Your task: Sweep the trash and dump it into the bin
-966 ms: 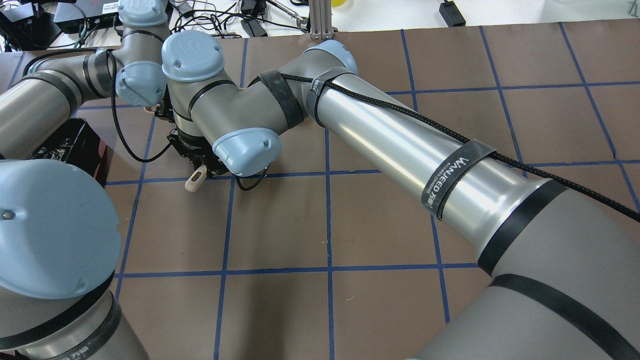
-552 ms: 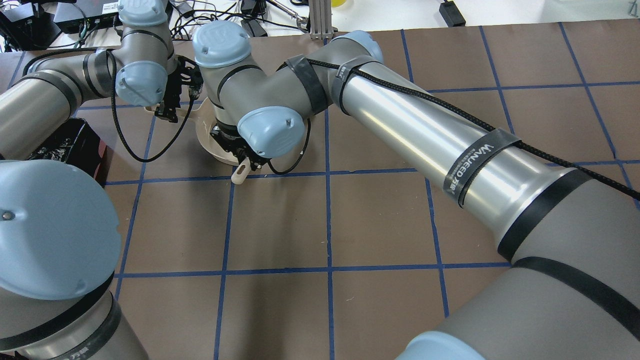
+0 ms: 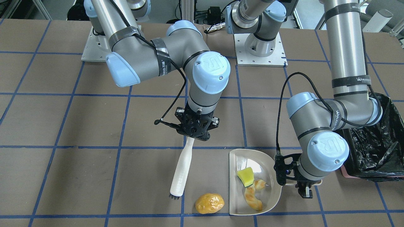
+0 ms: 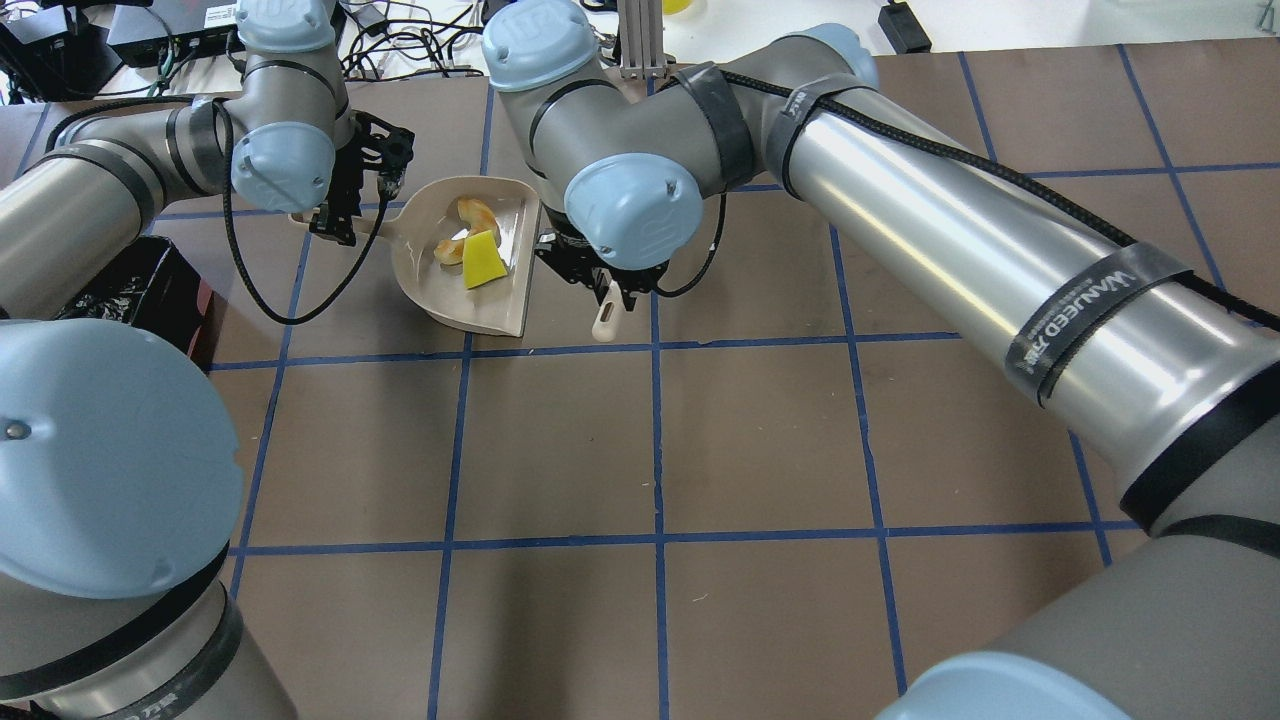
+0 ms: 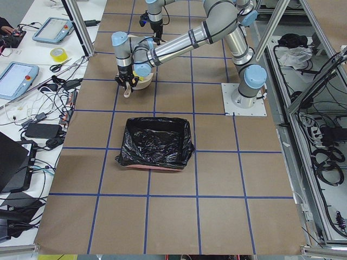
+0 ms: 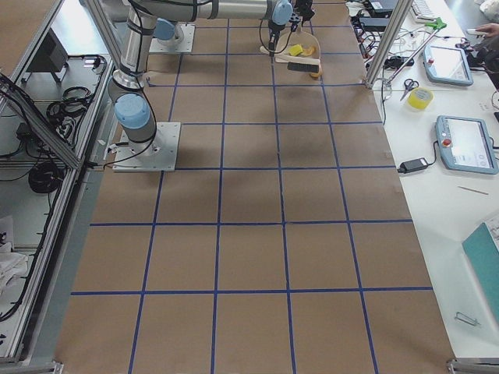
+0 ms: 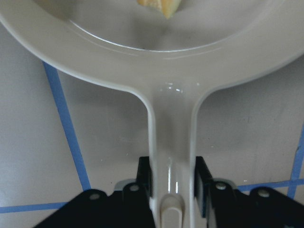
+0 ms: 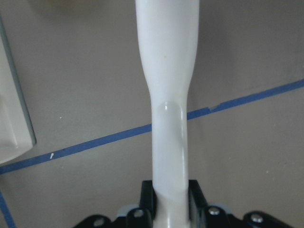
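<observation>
My left gripper [image 3: 303, 186] is shut on the handle of the beige dustpan [image 3: 252, 157], seen close in the left wrist view [image 7: 172, 175]. A yellow wedge [image 3: 246, 176] and a tan croissant [image 3: 254, 197] lie in the pan. The golden-brown potato lump [image 3: 209, 203] lies on the table just outside the pan's open edge. My right gripper [image 3: 194, 132] is shut on a white brush [image 3: 181, 170], whose bristles [image 3: 173, 197] are beside the potato. The black-lined bin [image 3: 375, 151] stands beyond my left arm. In the overhead view the potato is hidden.
The brown table mat has a blue tape grid [image 4: 655, 440]. Cables and electronics [image 4: 430, 40] lie past the far table edge. The arm base plates [image 3: 260, 52] sit at the robot side.
My right arm has moved to the right in the overhead view with the brush, uncovering the dustpan with wedge and croissant. My left arm has stayed still.
</observation>
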Robot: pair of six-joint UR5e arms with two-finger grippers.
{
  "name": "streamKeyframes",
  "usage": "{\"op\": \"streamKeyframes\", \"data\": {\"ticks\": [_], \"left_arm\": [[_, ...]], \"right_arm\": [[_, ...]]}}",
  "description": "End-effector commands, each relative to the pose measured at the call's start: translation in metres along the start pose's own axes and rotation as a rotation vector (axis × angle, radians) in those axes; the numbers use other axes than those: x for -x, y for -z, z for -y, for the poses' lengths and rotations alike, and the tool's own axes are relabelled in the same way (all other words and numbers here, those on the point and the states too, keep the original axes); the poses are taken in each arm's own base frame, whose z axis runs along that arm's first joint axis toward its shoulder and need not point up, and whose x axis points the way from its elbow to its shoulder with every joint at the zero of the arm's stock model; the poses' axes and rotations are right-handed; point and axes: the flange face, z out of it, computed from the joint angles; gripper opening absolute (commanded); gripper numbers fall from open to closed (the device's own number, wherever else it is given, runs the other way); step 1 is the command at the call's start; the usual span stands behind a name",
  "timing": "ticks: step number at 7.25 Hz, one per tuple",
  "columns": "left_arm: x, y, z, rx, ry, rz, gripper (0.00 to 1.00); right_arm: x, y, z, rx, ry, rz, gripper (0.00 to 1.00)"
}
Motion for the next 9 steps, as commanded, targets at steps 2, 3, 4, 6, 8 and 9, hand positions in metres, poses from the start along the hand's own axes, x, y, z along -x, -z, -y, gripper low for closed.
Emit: {"op": "streamKeyframes", "data": {"ticks": [2, 3, 4, 6, 8, 9], "left_arm": [[0.000, 0.000, 0.000, 0.000, 0.000, 0.000, 0.00], [0.000, -0.001, 0.000, 0.000, 0.000, -0.002, 0.00], [0.000, 0.000, 0.000, 0.000, 0.000, 0.000, 0.00], [0.000, 0.000, 0.000, 0.000, 0.000, 0.000, 0.00], [0.000, -0.001, 0.000, 0.000, 0.000, -0.002, 0.00], [0.000, -0.001, 0.000, 0.000, 0.000, -0.002, 0.00]], "right_arm": [[-0.018, -0.033, 0.050, -0.025, 0.128, 0.010, 0.00], [-0.014, -0.050, 0.063, -0.043, 0.147, 0.017, 0.00], [-0.015, -0.064, 0.072, -0.064, 0.167, -0.020, 0.00], [-0.021, -0.063, 0.087, -0.074, 0.173, -0.022, 0.00], [-0.012, -0.062, 0.100, -0.083, 0.176, -0.019, 0.00], [-0.010, -0.064, 0.099, -0.078, 0.196, -0.017, 0.00]]}}
